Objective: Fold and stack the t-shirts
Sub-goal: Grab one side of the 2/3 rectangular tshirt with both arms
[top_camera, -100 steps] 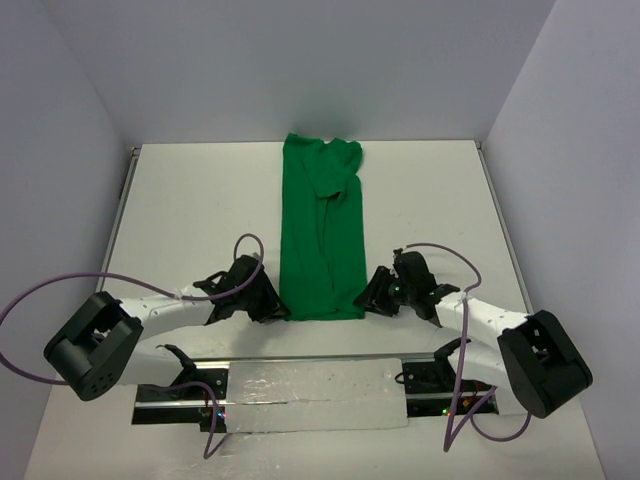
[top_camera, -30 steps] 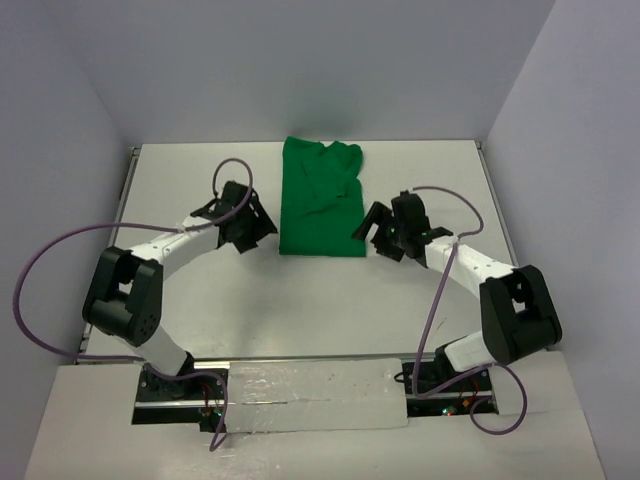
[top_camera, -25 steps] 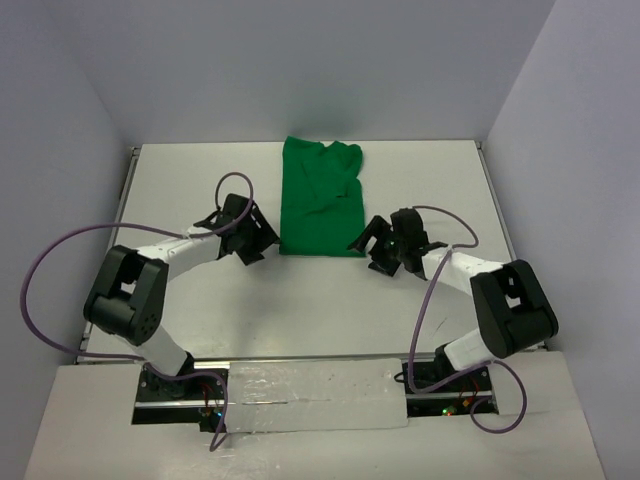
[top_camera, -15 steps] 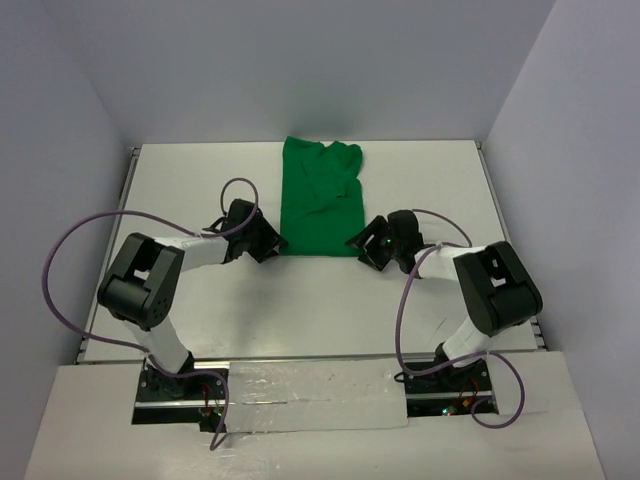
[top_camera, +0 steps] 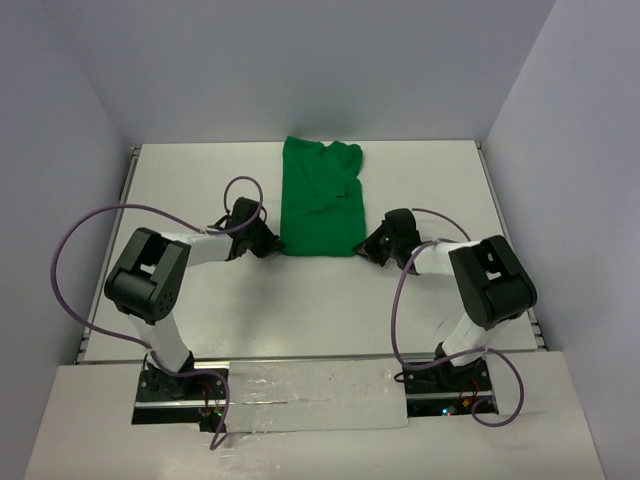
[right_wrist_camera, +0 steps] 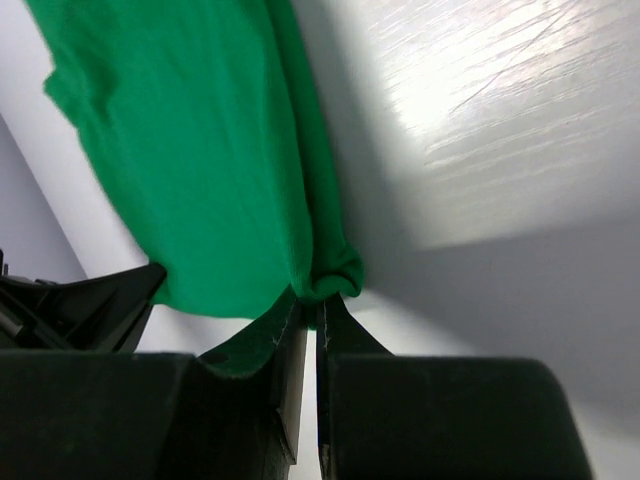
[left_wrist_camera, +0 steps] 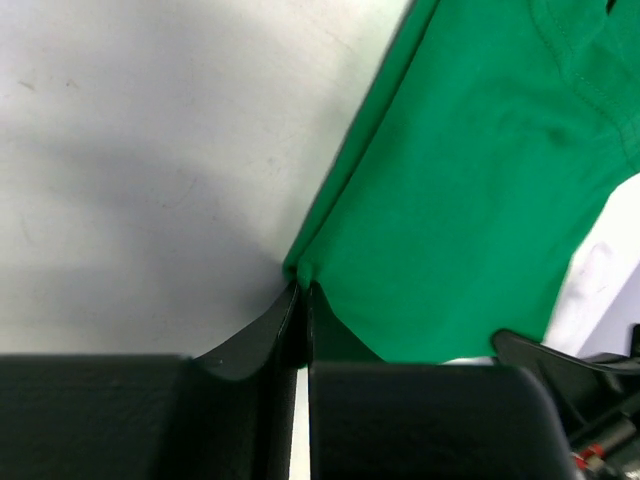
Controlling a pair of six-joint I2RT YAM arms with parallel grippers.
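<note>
The green t-shirt lies folded into a short rectangle at the back middle of the white table. My left gripper sits at its near left corner, jaws shut on the cloth edge, as the left wrist view shows with the t-shirt stretching away. My right gripper sits at the near right corner, jaws shut on a bunched fold of the t-shirt, seen in the right wrist view. Both grippers rest low at the table surface.
The white table has raised edges at left and right. Purple cables loop from both arms. A shiny strip lies between the arm bases at the front.
The shirt's near third has been folded back, so it is now about two thirds as long. Both grippers moved back with it, let go above the fold, then came down and shut on the new near corners.
</note>
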